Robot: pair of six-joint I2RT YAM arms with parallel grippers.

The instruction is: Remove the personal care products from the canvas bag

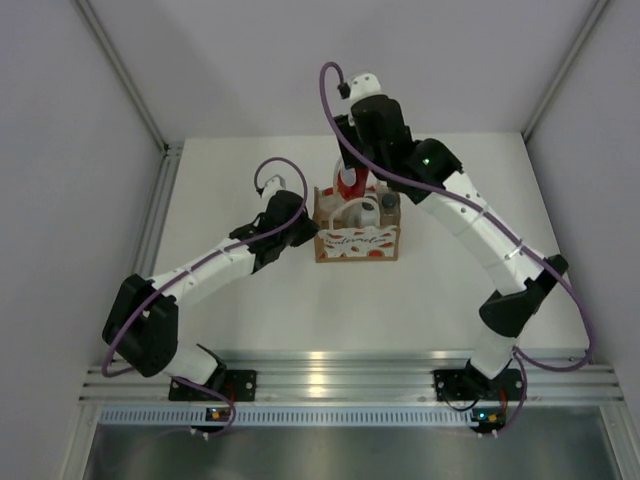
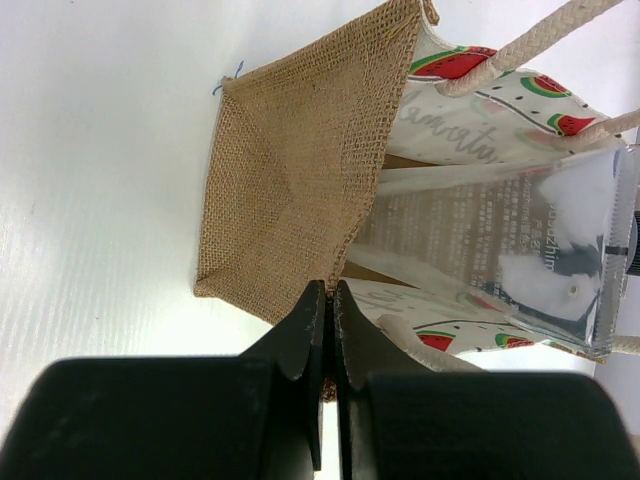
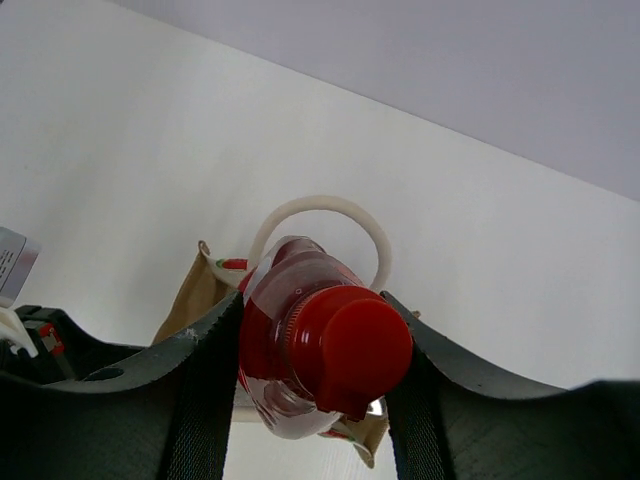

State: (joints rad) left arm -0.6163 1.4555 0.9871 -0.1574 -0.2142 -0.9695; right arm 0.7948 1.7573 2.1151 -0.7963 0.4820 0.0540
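Our right gripper (image 3: 312,360) clamps the red bottle (image 3: 345,345), held above the canvas bag (image 1: 357,243) (left gripper (image 2: 328,300) shut): we'd move it aside.

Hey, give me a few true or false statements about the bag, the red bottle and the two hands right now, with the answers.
1. The right hand grips the red bottle. True.
2. The left hand is wide open. False: its fingers are closed together on the burlap side of the canvas bag.
3. The bag lies flat on its side. False: it stands upright on the table, mouth upward.
4. A translucent squeeze tube sits inside the bag. True.
5. The red bottle has been set down beside the bag. False: it is in the right hand's grip above the bag's mouth.
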